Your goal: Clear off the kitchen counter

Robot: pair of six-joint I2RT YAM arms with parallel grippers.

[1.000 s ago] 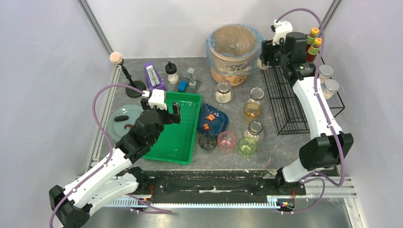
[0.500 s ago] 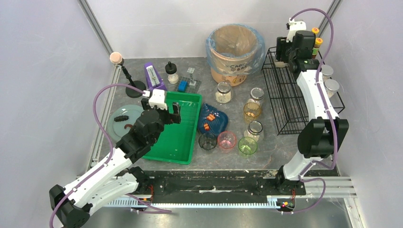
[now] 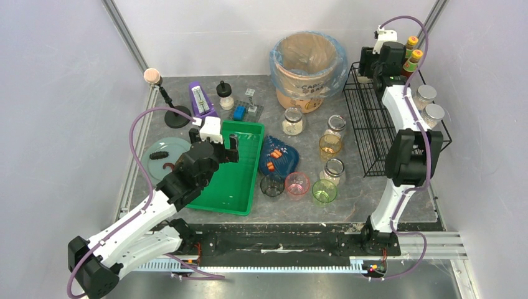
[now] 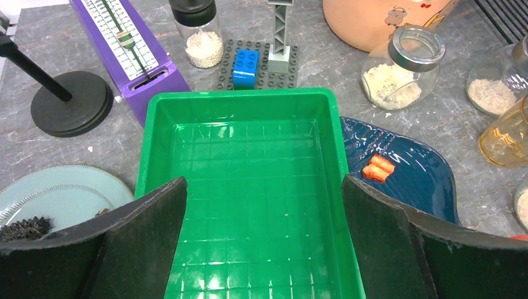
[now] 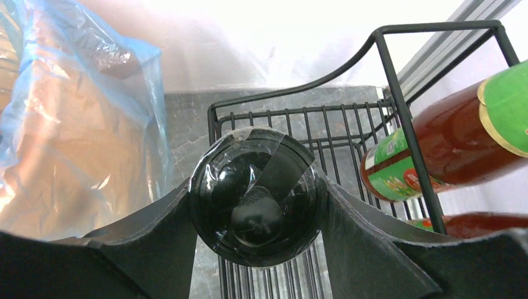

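The table [image 3: 367, 193] fills the middle of the top view. It lies flat, and its long axis seems to run from 9 o'clock to 3 o'clock, with the short sides against the metal rails.

The left end effector [image 4: 263, 187] hovers over the green tray [image 4: 240, 95]. Its jaws are spread wide with nothing between them. The tray sits on the table toward 8 o'clock, its length running from 6 to 12 o'clock. From the tray, a purple metronome [image 4: 124, 47] is at 11 o'clock, a pale plate [image 4: 56, 196] at 9 o'clock, and a blue dish [image 4: 411, 168] holding an orange piece is just beside it at 3 o'clock.

The right end effector [image 5: 256, 187] is out at the table's 1 o'clock corner, clamped on a black-capped container [image 5: 249, 162]. The round taped cap fills the gap between the jaws, and the body below it is hidden. It hangs over the far end of the black wire rack [image 5: 299, 124]. Red sauce bottles [image 5: 448, 149] are at 3 o'clock of it and a bin [image 3: 307, 62] lined in blue plastic at 9 o'clock. Whether the container touches the rack cannot be told.
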